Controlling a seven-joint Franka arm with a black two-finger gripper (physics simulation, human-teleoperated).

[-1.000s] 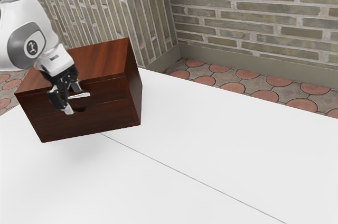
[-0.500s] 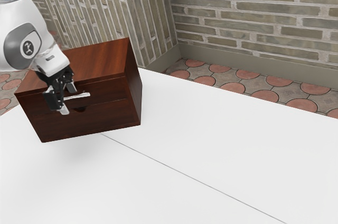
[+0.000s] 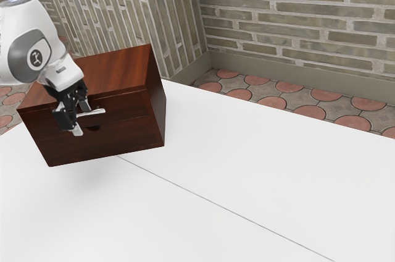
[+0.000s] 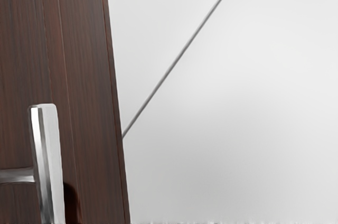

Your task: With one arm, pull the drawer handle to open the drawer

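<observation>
Black two-finger gripper (image 3: 69,123) at silver bar handle (image 3: 95,112) of dark wooden drawer cabinet (image 3: 123,129), lined up for pulling; can't tell whether it's clamped.

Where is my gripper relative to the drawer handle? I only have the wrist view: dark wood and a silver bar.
Observer: In the exterior view, the gripper sits at the end of the handle toward the exterior view's left, at the front face of the cabinet.
Operator: Is the drawer out at all?
Observer: No. The drawer looks flush with the cabinet's front, not yet pulled out.
Operator: What is behind the cabinet?
Observer: A brick wall. The cabinet stands near the far corner of the white table.
</observation>
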